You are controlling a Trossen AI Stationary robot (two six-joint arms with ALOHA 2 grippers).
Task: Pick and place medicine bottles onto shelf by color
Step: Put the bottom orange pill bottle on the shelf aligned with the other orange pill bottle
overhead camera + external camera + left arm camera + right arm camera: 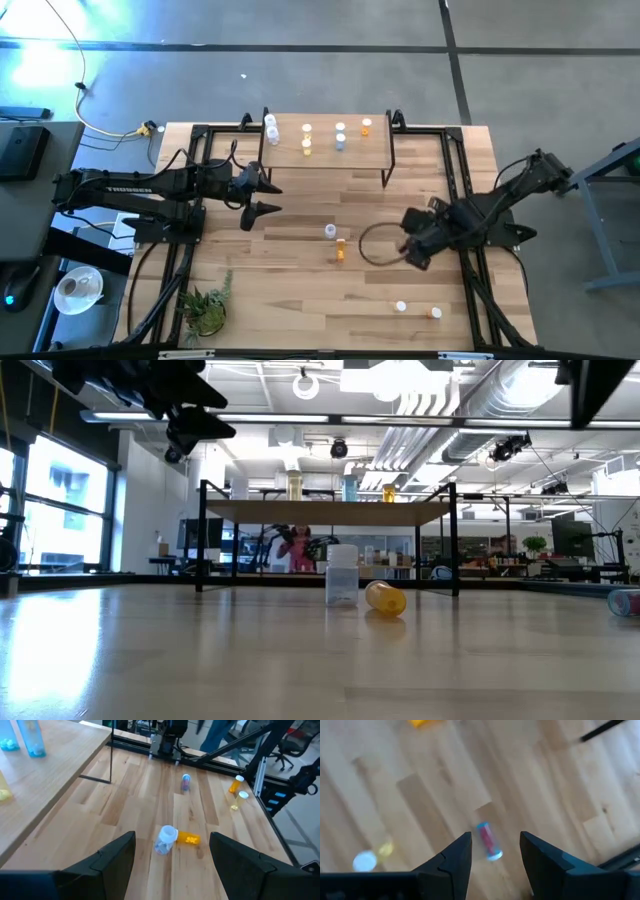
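The shelf (325, 150) carries about seven small bottles standing upright. On the table (280, 290), a clear bottle (329, 231) stands beside a lying orange bottle (340, 250). The left gripper (262, 197) hovers with fingers spread. The right gripper (492, 852) hangs, fingers apart, over a lying pink-red bottle with blue ends (489, 841).
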